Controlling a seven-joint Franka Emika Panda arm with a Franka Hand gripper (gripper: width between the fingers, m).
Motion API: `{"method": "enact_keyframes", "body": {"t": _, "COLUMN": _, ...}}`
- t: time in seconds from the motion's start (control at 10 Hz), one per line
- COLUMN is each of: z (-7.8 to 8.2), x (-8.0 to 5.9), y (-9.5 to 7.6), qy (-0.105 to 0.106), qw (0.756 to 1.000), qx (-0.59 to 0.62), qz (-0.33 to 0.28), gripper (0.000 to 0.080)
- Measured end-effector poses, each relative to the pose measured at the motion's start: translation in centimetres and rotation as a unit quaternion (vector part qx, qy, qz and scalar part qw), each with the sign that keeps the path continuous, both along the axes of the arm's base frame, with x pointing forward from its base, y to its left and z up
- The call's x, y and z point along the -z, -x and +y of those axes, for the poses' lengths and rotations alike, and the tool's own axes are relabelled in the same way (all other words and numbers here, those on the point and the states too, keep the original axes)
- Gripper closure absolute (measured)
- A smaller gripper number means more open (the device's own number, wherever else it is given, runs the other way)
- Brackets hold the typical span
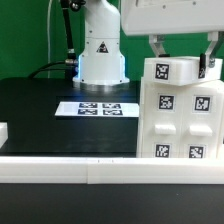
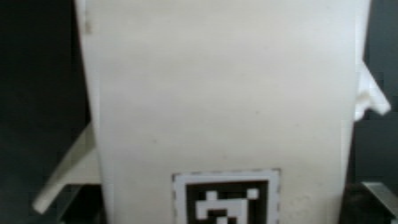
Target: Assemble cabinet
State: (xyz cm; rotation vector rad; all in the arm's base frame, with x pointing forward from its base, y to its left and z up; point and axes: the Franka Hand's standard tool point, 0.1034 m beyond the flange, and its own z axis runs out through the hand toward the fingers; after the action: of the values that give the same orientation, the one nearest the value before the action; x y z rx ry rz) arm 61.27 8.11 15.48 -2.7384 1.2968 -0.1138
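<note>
White rail (image 1: 60,165): runs along the table's near edge. Cabinet (image 1: 180,110): white box with black-and-white tags, standing upright at the table's near edge toward the exterior view's right; it fills the wrist view (image 2: 205,100). Claw (image 1: 182,58): above the cabinet, fingers down either side of its top, pinching it. Marker board (image 1: 97,107): flat at mid-table. Robot base (image 1: 100,50): far edge.

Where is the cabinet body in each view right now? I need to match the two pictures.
Exterior view: the cabinet body stands tall on the exterior view's right, under the gripper.
Wrist view: the cabinet body fills most of the picture as a broad white face.
Shared landmark: its black-and-white marker tags.
</note>
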Motion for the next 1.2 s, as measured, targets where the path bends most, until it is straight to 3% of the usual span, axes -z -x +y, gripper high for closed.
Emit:
{"method": "enact_keyframes", "body": {"t": 0.3, "z": 0.43, "x": -0.10, "y": -0.30, "qy": -0.025, "qw": 0.987, "qx": 0.159, "qz": -0.002, "gripper": 0.0243}}
{"method": "enact_keyframes", "body": {"t": 0.6, "z": 0.23, "x": 0.07, "y": -0.32, "qy": -0.045, "qw": 0.959, "qx": 0.279, "qz": 0.005, "gripper": 0.0243}}
{"method": "enact_keyframes", "body": {"t": 0.8, "z": 0.38, "x": 0.06, "y": -0.32, "qy": -0.057, "qw": 0.930, "qx": 0.363, "qz": 0.012, "gripper": 0.0243}}
{"method": "enact_keyframes", "body": {"t": 1.0, "z": 0.58, "x": -0.02, "y": -0.31, "qy": -0.069, "qw": 0.882, "qx": 0.466, "qz": 0.019, "gripper": 0.0243}}
{"method": "enact_keyframes", "body": {"t": 1.2, "z": 0.50, "x": -0.09, "y": -0.37, "qy": -0.080, "qw": 0.867, "qx": 0.492, "qz": 0.024, "gripper": 0.0243}}
